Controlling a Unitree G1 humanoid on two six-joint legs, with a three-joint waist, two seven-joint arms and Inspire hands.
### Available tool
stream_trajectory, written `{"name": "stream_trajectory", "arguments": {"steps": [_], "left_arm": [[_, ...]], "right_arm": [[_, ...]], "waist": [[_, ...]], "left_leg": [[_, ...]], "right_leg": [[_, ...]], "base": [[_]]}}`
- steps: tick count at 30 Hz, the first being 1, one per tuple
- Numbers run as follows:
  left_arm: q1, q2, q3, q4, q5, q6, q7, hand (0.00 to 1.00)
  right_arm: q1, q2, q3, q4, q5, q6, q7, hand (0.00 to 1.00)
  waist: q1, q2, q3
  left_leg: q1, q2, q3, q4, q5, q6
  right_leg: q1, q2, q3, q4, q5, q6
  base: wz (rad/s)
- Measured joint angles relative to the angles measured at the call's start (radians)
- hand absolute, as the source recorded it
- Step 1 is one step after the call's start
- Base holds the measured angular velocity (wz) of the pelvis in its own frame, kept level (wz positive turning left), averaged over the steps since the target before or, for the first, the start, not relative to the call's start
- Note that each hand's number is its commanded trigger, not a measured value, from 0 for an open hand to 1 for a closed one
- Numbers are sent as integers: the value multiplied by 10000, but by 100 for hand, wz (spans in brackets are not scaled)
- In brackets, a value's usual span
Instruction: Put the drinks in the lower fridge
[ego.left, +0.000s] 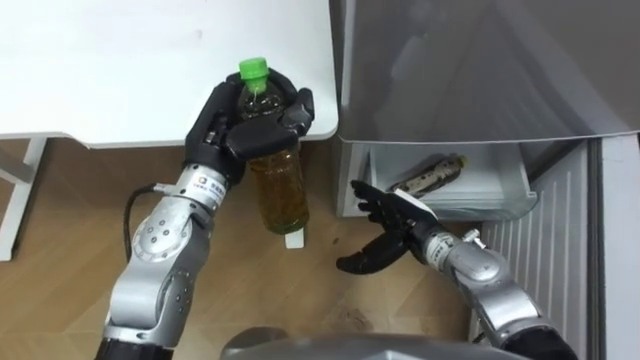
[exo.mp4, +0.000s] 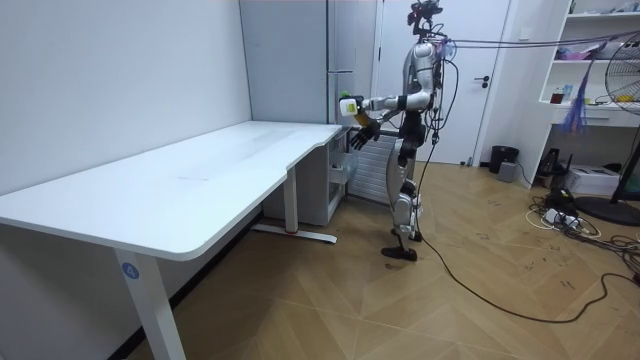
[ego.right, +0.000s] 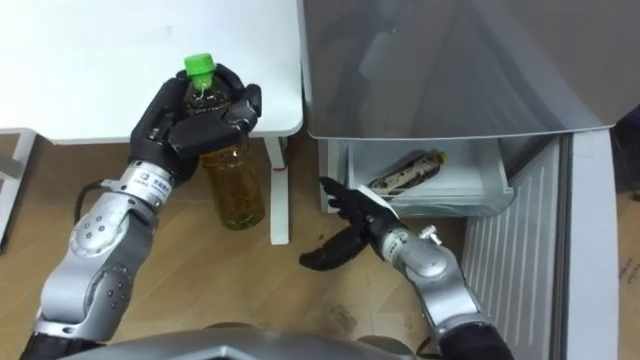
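My left hand (ego.left: 245, 125) is shut on a bottle of amber drink with a green cap (ego.left: 272, 170), held upright off the white table's corner (ego.left: 300, 100). My right hand (ego.left: 392, 232) is open, lower down, in front of the fridge's open lower drawer (ego.left: 505, 195). A second bottle (ego.left: 430, 174) lies on its side in that drawer. In the room view I stand at the far end of the table, facing the grey fridge (exo.mp4: 290, 60), with the bottle (exo.mp4: 349, 107) held up at chest height.
The grey fridge front (ego.left: 480, 70) rises directly right of the table edge. The open lower door (ego.left: 555, 250) stands at the right. A table leg (ego.left: 296, 238) stands below the bottle. Wooden floor (ego.left: 70, 220) lies under the table.
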Motion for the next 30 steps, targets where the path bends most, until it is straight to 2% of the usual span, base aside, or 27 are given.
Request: {"name": "stream_trajectory", "arguments": {"steps": [7,11,15,23,30], "left_arm": [[-2,-144,-43,1,-1,0,-234,100],[-3,-258,-52,36,0,0,-338,100],[-5,-382,-85,252,4,0,-440,100],[-43,-376,-758,591,883,0,-685,100],[-57,-359,-990,591,893,0,-945,100]], "right_arm": [[-141,11,243,-342,89,13,652,0],[-140,41,373,-389,129,215,1175,0],[-140,49,442,-623,136,259,1641,0],[-145,184,712,-1205,384,318,2308,0],[-145,169,885,-1649,1117,319,2552,0]], "waist": [[35,14,11],[206,53,35],[227,60,40],[214,59,39],[206,58,41]], "left_leg": [[12,15,9,3,0,1],[11,24,33,0,-2,3],[-8,22,23,2,-2,4],[-199,8,23,82,-1,3],[-223,23,47,124,-2,4]], "right_leg": [[9,-30,-1,9,0,1],[-9,-30,17,9,0,0],[-6,-25,5,14,0,0],[-152,-14,68,26,1,0],[-154,-24,70,25,1,0]], "base": [[0],[-2],[0],[0],[1]]}}
